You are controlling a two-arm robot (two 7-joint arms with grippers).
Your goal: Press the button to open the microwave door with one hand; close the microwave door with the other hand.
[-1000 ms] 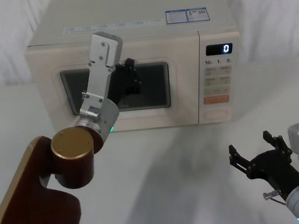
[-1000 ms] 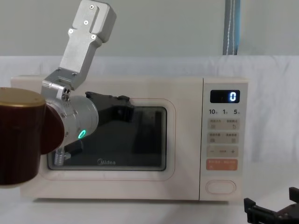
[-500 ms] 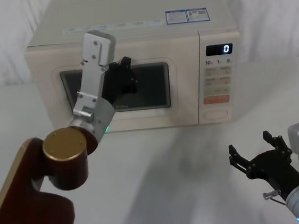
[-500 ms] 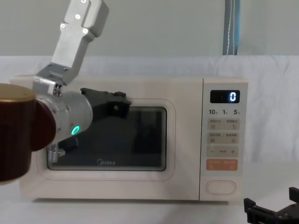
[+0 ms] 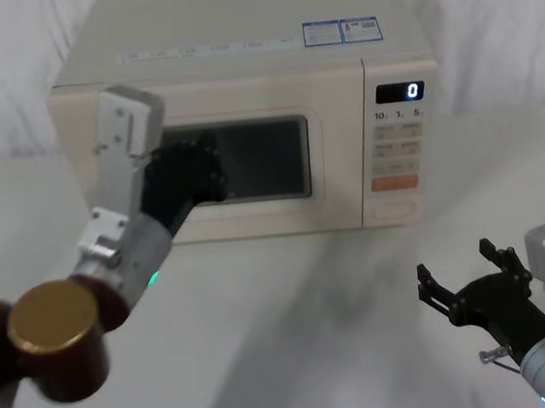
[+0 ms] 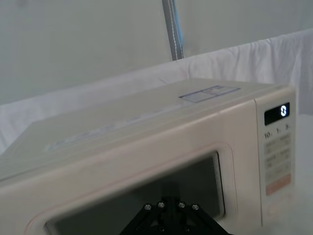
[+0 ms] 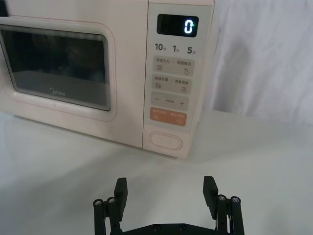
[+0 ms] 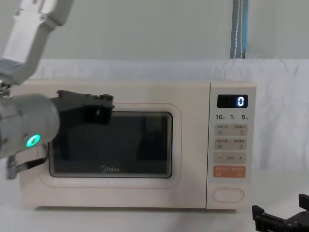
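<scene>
A white cloth (image 5: 293, 309) is spread over the table, and a white drape (image 8: 280, 116) is hung behind the microwave (image 5: 235, 32), at 12 o'clock of the head view. In that view the left part of the door's window is covered by the left arm.

The left gripper (image 5: 187, 174) is held before the door (image 8: 111, 145) at 10 o'clock in the head view, raised off the cloth, with its grey wrist and brown elbow trailing down to 8 o'clock. Whether its fingers are spread or closed cannot be told, nor whether the door is touched.

The door is seen flush with the cream front, its dark rounded window outlined by a pale rim, with a small "Midea" logo under the glass. To its right a control panel (image 7: 176, 73) is found, with a display (image 7: 177, 25) reading 0, small cream keys and an orange key (image 7: 168, 117). The button (image 7: 166, 140), a wide cream pill, is set at the panel's foot.

The right gripper (image 7: 166, 196) is held low at 5 o'clock in the head view, well apart from the microwave, its black fingers (image 7: 210, 188) spread wide with nothing between them, aimed toward the button.
</scene>
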